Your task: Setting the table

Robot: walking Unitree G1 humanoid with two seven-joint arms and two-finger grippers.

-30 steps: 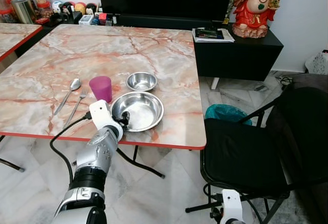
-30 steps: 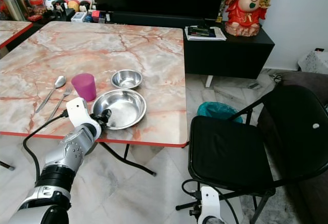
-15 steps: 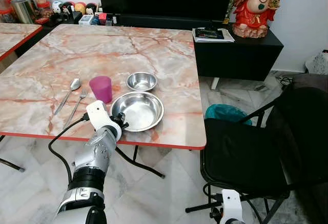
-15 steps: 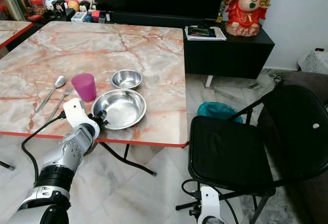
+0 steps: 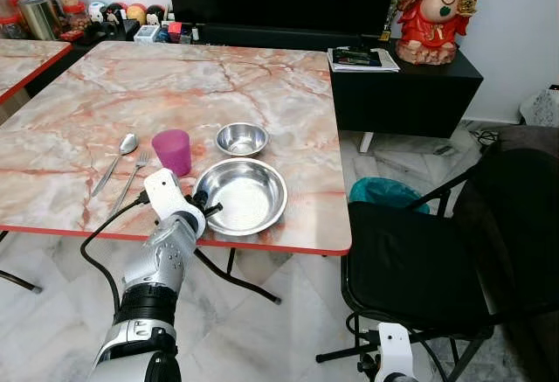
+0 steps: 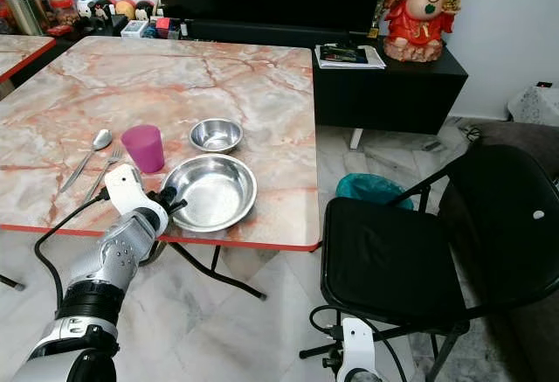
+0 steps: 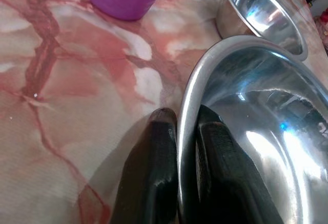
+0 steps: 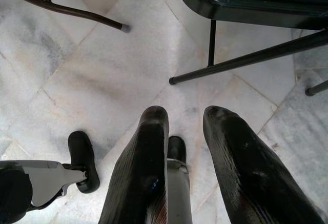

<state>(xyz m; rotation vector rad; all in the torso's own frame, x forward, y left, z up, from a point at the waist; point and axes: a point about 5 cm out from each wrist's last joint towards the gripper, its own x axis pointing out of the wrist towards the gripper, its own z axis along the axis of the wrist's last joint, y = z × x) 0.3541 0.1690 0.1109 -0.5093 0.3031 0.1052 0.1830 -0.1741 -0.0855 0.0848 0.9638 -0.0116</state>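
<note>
So the left gripper (image 7: 177, 147) is pinching the rim of the big steel bowl (image 5: 244, 200), one finger outside the wall and one inside, clamped right at the bowl's 8 o'clock edge. The bowl sits near the front edge of the marble table (image 5: 105, 93), with the small bowl (image 5: 242, 138) just beside it at 12 o'clock and the purple cup (image 5: 172, 151) at about 10 o'clock. Fork (image 5: 131, 180) and spoon (image 5: 114, 161) lie off at 9 o'clock, side by side.

What could go wrong: that's a thin rim grip on slick metal, so if the arm drags or lifts too quickly the bowl could probably pivot around the fingers or slip out. It's also close to the table's front edge, so a pull toward the robot could tip it off onto the floor. Pushing it toward 12 o'clock would knock the small bowl, and a swing of the wrist toward 10 could topple the cup.

The right gripper (image 8: 184, 147) hangs idle low over the floor tiles by the black chair (image 5: 419, 260), fingers slightly apart and holding nothing.
</note>
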